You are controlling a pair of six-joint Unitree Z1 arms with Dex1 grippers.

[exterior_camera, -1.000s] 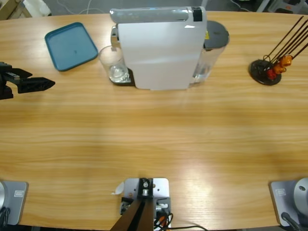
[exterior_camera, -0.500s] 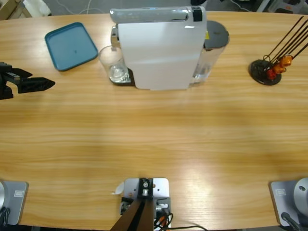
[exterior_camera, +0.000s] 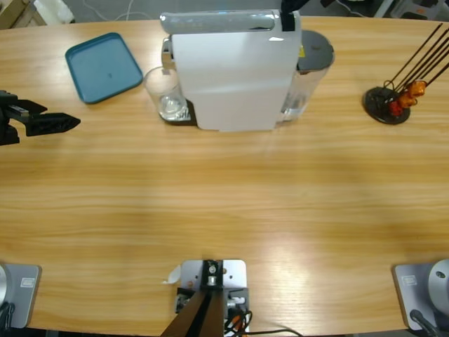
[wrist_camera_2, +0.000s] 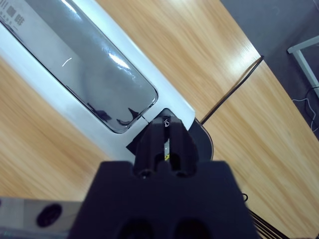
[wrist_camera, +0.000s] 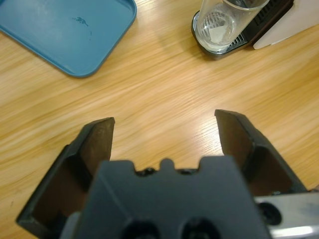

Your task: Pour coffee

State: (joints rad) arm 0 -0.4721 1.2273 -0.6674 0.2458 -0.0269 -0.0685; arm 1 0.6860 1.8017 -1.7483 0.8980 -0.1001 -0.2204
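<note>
A white coffee machine point(exterior_camera: 231, 70) stands at the table's far middle. A clear drinking glass point(exterior_camera: 163, 93) sits on its drip tray point(wrist_camera: 219, 47) under the spout, also seen in the left wrist view point(wrist_camera: 227, 20). I cannot make out any coffee in the glass. My left gripper point(exterior_camera: 66, 123) hovers at the table's left edge, open and empty point(wrist_camera: 164, 122), pointing toward the glass from well short of it. My right gripper point(wrist_camera_2: 167, 124) is shut, its tips just over the rear end of the machine's glossy top point(wrist_camera_2: 99, 79). In the high view only its black tip point(exterior_camera: 289, 5) shows.
A blue tray point(exterior_camera: 104, 67) lies at the far left, close to the glass. A black stand with thin rods and orange capsules point(exterior_camera: 393, 98) sits at the far right. The machine's water tank with a grey lid point(exterior_camera: 316, 49) is on its right side.
A black gripper tip has come into the high view at the top edge, over the machine's rear end. The left gripper and the glass have not moved.
</note>
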